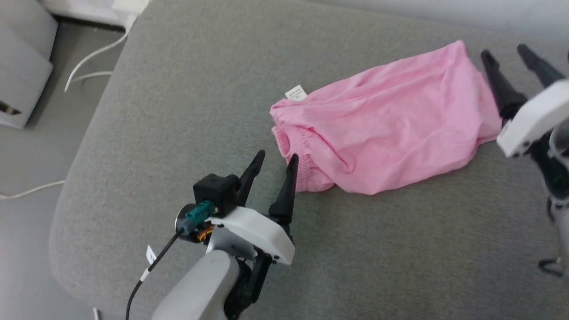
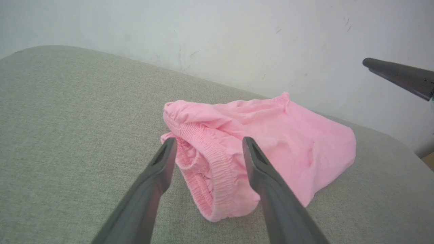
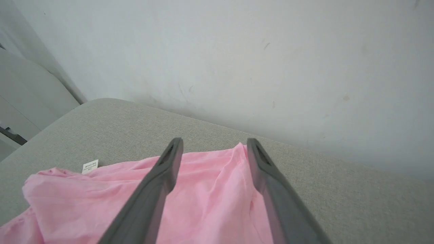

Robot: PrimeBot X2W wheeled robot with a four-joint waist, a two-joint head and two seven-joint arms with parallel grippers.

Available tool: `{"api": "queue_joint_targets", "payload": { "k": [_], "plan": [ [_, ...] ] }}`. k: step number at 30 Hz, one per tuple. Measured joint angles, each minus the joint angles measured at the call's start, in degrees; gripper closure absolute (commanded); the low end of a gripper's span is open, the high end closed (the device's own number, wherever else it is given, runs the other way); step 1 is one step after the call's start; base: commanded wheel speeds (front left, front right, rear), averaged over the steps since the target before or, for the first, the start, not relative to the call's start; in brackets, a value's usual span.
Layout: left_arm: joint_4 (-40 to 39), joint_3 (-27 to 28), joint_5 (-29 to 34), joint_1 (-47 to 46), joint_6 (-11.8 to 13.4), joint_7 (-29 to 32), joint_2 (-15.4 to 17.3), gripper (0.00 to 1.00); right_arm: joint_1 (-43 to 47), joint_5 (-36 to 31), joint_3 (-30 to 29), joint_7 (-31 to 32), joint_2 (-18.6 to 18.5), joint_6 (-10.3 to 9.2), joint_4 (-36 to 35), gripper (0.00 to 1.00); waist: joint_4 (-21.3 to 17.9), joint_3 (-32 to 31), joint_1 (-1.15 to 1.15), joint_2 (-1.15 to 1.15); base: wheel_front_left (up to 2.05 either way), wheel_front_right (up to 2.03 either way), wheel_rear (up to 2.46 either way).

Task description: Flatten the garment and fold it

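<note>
The light-pink garment lies crumpled on the grey cushion, its gathered waistband turned toward the near left and a small white label sticking out at its far left edge. My left gripper is open just in front of the waistband; in the left wrist view the waistband sits between its spread fingers. My right gripper is open at the garment's right end, above the cloth. In the right wrist view the garment lies under its fingers and the label to their left.
The grey cushion has a rounded edge at the left, with floor beyond it. White cables run over that floor beside a grey box. A pale wall rises close behind the cushion.
</note>
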Motion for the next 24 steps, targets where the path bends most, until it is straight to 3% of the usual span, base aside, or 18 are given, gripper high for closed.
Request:
{"api": "queue_joint_targets", "payload": {
  "k": [10,16,21,22,23,24],
  "plan": [
    [11.60,-0.82,1.02,-0.49,0.46,0.09,-0.07,0.00,15.77,-5.34,-6.26,-8.88,8.91,-0.05,-11.57,0.00,-5.74,-3.12,0.01,0.00,0.00,0.00,0.00],
    [18.79,-0.30,1.02,-2.65,4.22,3.60,-0.90,0.00,19.73,-7.03,-6.61,-10.26,12.66,-0.05,-13.11,0.00,-8.50,-3.41,0.02,0.00,0.00,0.00,0.00],
    [20.92,-0.46,-0.03,-3.71,4.39,6.86,-1.59,0.04,20.23,-7.54,-6.62,-9.54,13.81,-0.05,-12.36,0.00,-9.48,-3.27,0.01,0.00,0.00,0.00,0.00],
    [21.00,-0.58,-0.19,-3.93,3.97,7.30,-1.64,0.64,20.22,-7.84,-6.69,-9.12,13.95,-0.05,-11.87,0.00,-9.46,-3.22,0.02,0.00,0.00,0.00,0.00],
    [21.00,-0.71,-0.19,-4.11,3.52,7.44,-1.65,1.00,20.17,-8.18,-6.91,-8.99,14.11,-0.05,-11.32,0.00,-9.38,-3.19,0.02,0.00,0.00,0.00,0.00],
    [21.00,-0.83,-0.25,-4.22,3.11,7.58,-1.71,1.00,20.01,-8.39,-7.26,-8.69,14.32,-0.05,-10.66,0.00,-9.26,-3.16,0.02,0.00,0.00,0.00,0.00]
  ]
}}
